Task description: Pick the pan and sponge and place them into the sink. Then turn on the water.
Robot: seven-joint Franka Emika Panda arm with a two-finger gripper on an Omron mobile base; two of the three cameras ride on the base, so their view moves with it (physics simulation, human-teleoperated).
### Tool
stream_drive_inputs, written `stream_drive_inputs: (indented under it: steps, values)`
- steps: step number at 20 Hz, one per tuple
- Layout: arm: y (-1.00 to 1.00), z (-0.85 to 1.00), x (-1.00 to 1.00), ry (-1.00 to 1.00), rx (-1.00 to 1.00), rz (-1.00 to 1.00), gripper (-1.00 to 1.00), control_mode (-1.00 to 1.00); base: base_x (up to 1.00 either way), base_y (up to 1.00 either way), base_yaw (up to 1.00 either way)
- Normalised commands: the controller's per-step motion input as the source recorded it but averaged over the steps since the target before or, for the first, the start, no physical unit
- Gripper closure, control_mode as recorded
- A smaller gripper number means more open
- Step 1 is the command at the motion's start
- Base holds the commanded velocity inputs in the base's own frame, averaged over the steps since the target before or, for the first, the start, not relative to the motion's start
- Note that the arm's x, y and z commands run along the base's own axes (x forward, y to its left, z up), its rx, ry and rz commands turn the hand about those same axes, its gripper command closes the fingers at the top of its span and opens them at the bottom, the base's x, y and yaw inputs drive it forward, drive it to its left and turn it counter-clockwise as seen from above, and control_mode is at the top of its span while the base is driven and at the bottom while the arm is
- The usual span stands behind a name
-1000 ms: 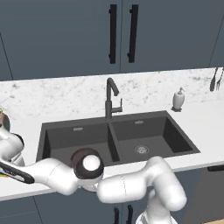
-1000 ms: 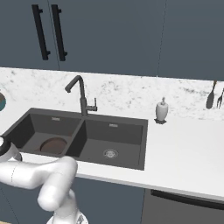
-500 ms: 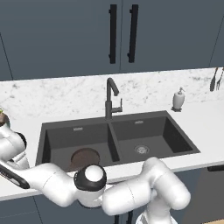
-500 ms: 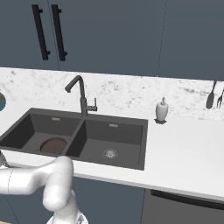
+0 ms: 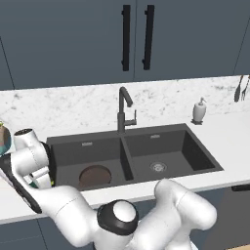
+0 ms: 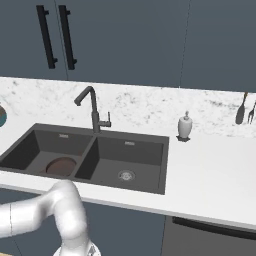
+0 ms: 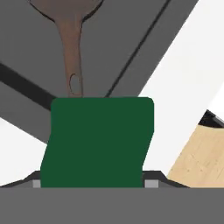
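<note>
1. Looking down the hand view, the green sponge takes up the lower middle of the frame, right at the pincer, with its bottom edge sitting between the two dark tips.
2. Honestly can't tell if the jaws are actually squeezing the sponge or just standing around it; the tips are mostly hidden behind it.
3. Just above the sponge in that same view, the pan pokes in from the top: brown handle running down with a hanging hole near its end, the round part cut off by the top edge. The handle's end sits right over the sponge's top edge, but I can't say whether they touch.
4. In the left base view the pan lies flat in the left basin of the sink, near the front wall, lower left of centre in the frame.
5. Right base view shows the same thing: pan in the left basin, sink across the middle of the frame.
6. The arm curls off to the far left edge of the left base view, over the counter beside the left basin.
7. Faucet stands behind the divider, top centre of the sink.
8. Soap bottle sits on the counter right of the sink, upright.
9. Utensils hang on the wall at the far right.
</note>
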Motion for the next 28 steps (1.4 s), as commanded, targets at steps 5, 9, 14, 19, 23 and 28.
stream_drive_inputs:
  steps: [5, 9, 14, 19, 23, 28]
  values:
    - [-0.97, 0.38, -0.07, -0.04, 0.0, -0.32, 1.0, -1.0, 0.0, 0.0, 0.0]
    - [-0.95, 0.39, 0.0, -0.05, 0.0, -0.27, 1.0, -1.0, 0.0, 0.0, 0.0]
    - [-0.88, 0.34, 0.08, -0.1, 0.0, -0.23, 1.0, -1.0, 0.0, 0.0, 0.0]
    - [-0.65, 0.08, 0.42, -0.09, 0.0, -0.13, 1.0, -1.0, 0.0, 0.0, 0.0]
    - [-0.37, 0.0, 0.79, -0.02, 0.0, -0.05, 1.0, -1.0, 0.0, 0.0, 0.0]
    - [-0.12, 0.0, 0.86, 0.03, 0.0, -0.08, 1.0, -1.0, 0.0, 0.0, 0.0]
